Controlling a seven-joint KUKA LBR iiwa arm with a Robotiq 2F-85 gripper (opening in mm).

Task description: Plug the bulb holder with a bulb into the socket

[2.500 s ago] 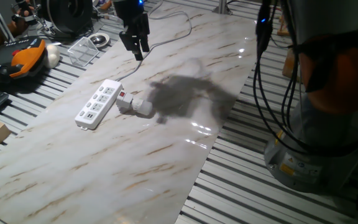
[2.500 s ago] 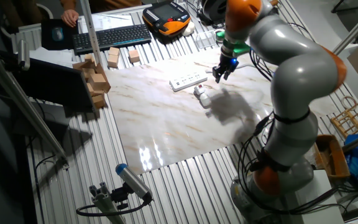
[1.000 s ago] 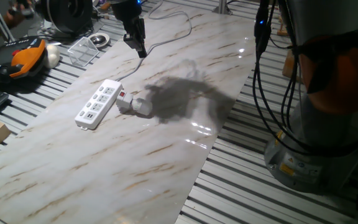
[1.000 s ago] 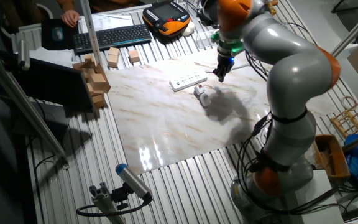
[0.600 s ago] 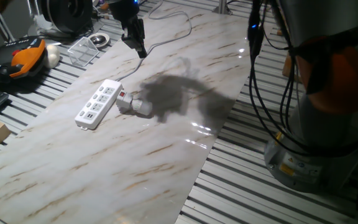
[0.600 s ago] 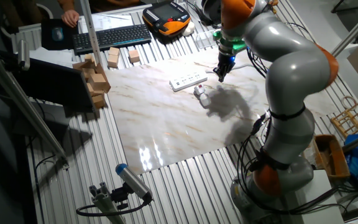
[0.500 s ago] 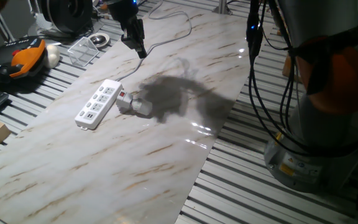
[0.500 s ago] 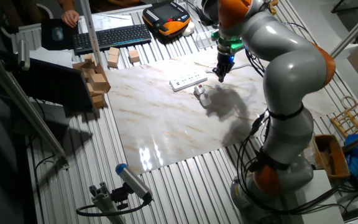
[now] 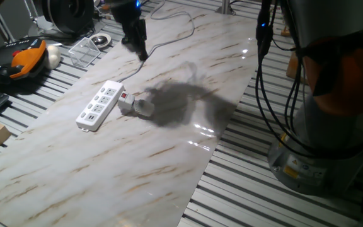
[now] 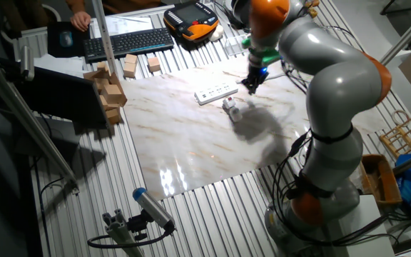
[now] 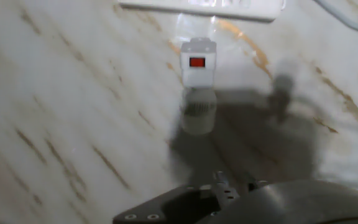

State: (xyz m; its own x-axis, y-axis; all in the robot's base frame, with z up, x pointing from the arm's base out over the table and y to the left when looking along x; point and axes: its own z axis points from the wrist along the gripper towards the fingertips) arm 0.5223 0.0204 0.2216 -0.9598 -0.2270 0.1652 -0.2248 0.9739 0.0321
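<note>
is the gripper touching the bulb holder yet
Apart. One fixed view shows the gripper up above the marble, with bare table between it and the bulb holder lying beside the power strip.

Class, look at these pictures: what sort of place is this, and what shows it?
Probably a robotics lab: a robot arm stands at a slatted metal bench, with a keyboard and an orange handheld controller nearby.

A robotics lab: the table is a marble-look sheet on slatted aluminium rails, and beside its far edge sit a keyboard, an orange-black teach pendant and wooden blocks.
</note>
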